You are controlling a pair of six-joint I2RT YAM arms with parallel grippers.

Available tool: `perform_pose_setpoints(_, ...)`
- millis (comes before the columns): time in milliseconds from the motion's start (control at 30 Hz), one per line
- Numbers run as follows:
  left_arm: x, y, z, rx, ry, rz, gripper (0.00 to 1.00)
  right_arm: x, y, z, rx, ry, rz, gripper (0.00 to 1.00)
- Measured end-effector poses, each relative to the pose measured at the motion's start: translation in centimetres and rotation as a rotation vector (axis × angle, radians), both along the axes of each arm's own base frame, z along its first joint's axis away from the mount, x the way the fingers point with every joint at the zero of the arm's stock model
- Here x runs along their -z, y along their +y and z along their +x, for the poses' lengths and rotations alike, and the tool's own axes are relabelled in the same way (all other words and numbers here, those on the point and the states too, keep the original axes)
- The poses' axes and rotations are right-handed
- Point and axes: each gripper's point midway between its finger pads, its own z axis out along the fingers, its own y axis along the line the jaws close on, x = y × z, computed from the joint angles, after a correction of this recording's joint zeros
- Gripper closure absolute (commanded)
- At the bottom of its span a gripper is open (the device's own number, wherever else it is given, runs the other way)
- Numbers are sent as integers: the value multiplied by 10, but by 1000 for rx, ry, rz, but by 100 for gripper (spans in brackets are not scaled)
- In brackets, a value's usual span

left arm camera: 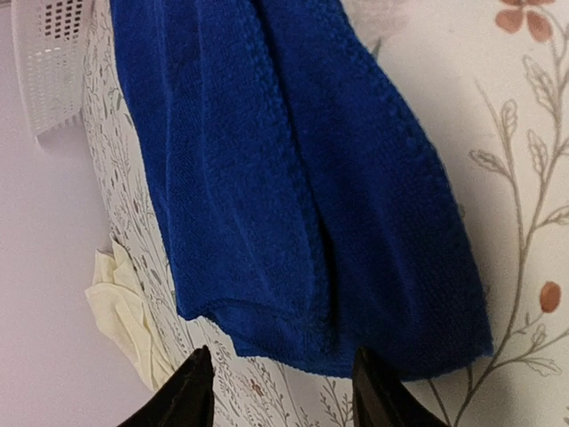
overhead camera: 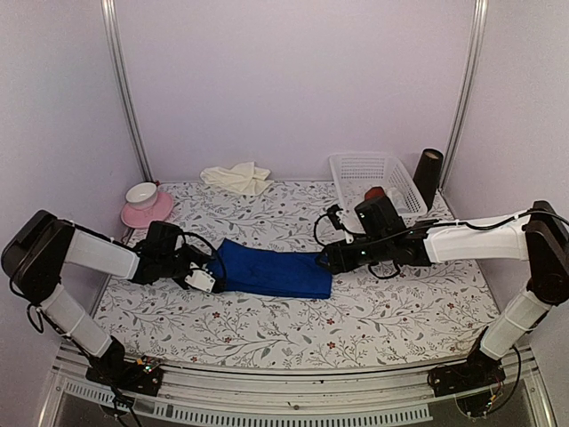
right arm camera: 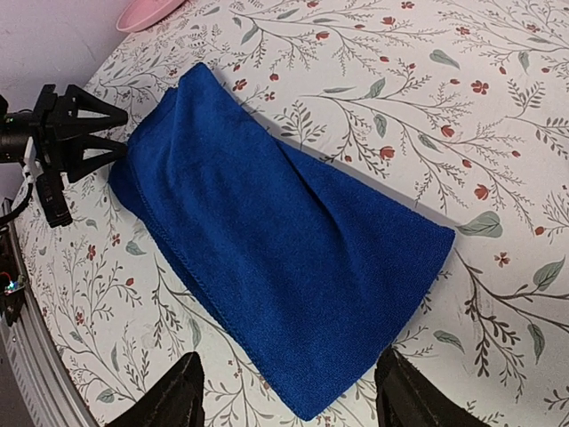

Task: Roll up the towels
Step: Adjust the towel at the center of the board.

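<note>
A royal blue towel point(overhead camera: 276, 271) lies folded flat in a long strip across the middle of the floral table. My left gripper point(overhead camera: 209, 277) is low at its left end; in the left wrist view the gripper point(left arm camera: 283, 391) is open, its fingertips point(left arm camera: 191, 391) just short of the blue towel's point(left arm camera: 302, 178) hemmed edge. My right gripper point(overhead camera: 329, 260) hovers at the right end; in the right wrist view the gripper point(right arm camera: 289, 400) is open, with the blue towel's point(right arm camera: 284, 231) near corner reaching between its fingers. The cream towel point(overhead camera: 236, 176) lies crumpled at the back.
A white cup and pink saucer point(overhead camera: 147, 205) stand at the back left. A white basket point(overhead camera: 373, 178) with a dark red roll point(overhead camera: 375, 192) and a black cylinder point(overhead camera: 428, 176) stand at the back right. Walls close the table on three sides.
</note>
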Motion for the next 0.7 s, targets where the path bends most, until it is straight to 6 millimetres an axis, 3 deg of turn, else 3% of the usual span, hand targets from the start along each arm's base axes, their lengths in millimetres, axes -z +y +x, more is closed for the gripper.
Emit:
perform_pose_setpoints(467, 3, 2, 10, -6, -37, 29, 63, 0, 2, 1, -2, -3, 7, 35)
perform_pose_setpoints(700, 2, 1, 12, -7, -48, 24, 62, 0, 2, 1, -3, -3, 7, 35)
